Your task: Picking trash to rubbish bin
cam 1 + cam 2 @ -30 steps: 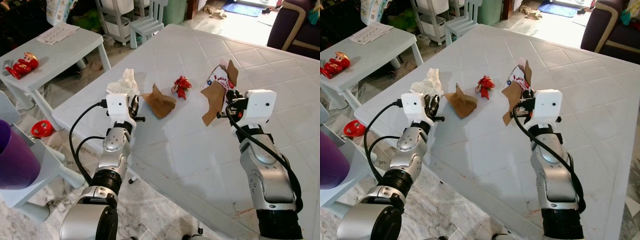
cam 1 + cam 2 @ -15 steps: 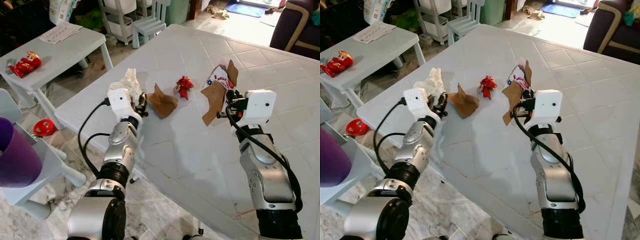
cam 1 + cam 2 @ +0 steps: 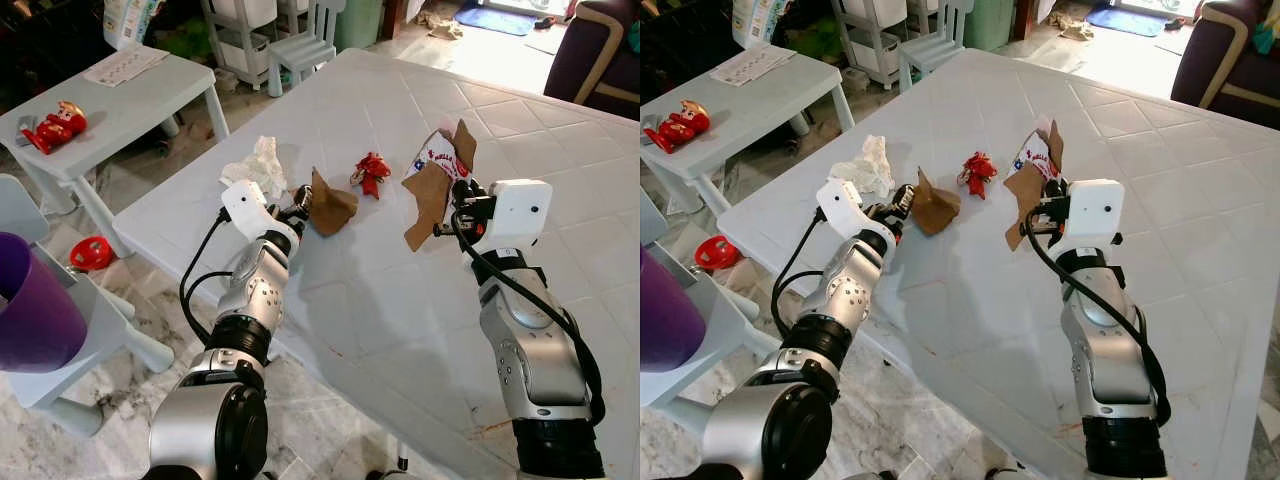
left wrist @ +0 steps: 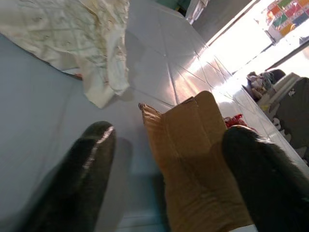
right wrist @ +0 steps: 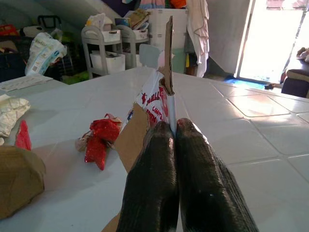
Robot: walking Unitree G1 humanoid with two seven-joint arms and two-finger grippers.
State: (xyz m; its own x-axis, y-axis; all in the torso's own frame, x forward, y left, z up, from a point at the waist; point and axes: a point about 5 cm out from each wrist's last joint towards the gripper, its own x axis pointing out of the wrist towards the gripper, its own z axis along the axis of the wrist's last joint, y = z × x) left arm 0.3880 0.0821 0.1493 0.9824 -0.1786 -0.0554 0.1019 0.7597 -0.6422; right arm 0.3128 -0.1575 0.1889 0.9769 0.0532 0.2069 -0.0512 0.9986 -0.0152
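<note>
- Trash lies spread on your white table [image 3: 420, 300]: a crumpled white tissue [image 3: 256, 166] near the edge, a folded brown cardboard scrap [image 3: 330, 205] just beside it, and a red wrapper [image 3: 371, 172] further in.
- Your left gripper [image 3: 298, 205] sits low at the brown cardboard scrap, fingers [image 4: 91, 159] spread wide with the scrap between them, not yet closed on it.
- Your right gripper [image 3: 452, 212] is raised above the table, fingers [image 5: 159, 164] pressed together, pinching a brown cardboard piece with a printed wrapper [image 3: 436, 178].
- A small side table [image 3: 120, 95] at your left carries a red toy [image 3: 55, 127].
</note>
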